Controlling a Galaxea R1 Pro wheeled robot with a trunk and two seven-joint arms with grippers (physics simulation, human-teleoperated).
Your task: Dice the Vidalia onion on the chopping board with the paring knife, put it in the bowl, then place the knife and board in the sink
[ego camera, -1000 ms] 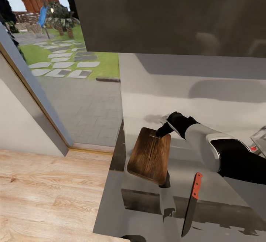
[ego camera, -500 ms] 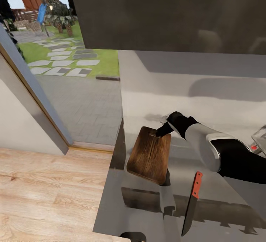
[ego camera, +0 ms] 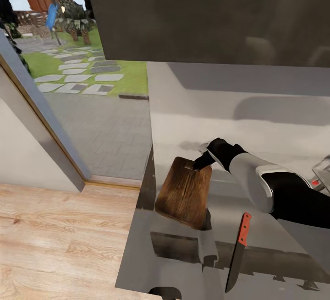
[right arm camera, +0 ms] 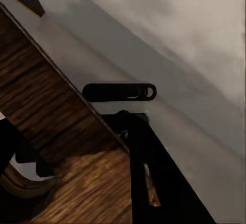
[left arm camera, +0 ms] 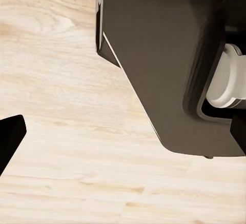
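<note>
Pinched the slotted far end of the chopping board (ego camera: 183,192) in the right gripper (ego camera: 202,161), fingers closed on the wood from both faces. Seen from the right wrist as one black finger (right arm camera: 148,183) pressed along one face of the board (right arm camera: 56,116) and a second dark finger (right arm camera: 15,152) on the other face, wood grain running between them. Held the board tilted, the end at the fingers highest, the opposite end sloping down and away from them toward the robot, raised over the grey countertop (ego camera: 183,107) with a dark shadow under it. Lay flat on the countertop well apart from those fingers, past the board's lower end and to the robot's right of it: the paring knife (ego camera: 237,254), orange-red handle nearer the fingers, dark blade pointing away from them toward the countertop's near edge. Showed as a steel corner with a red spot at the far right edge of the head view, behind the right forearm and well away from the fingertips: probably the sink (ego camera: 323,169). Hung over the light wood floor (left arm camera: 66,106) beside a dark cabinet (left arm camera: 164,55): the left gripper (left arm camera: 123,144), one black fingertip (left arm camera: 7,142) at each side edge of the frame, nothing between the fingers; spread.
</note>
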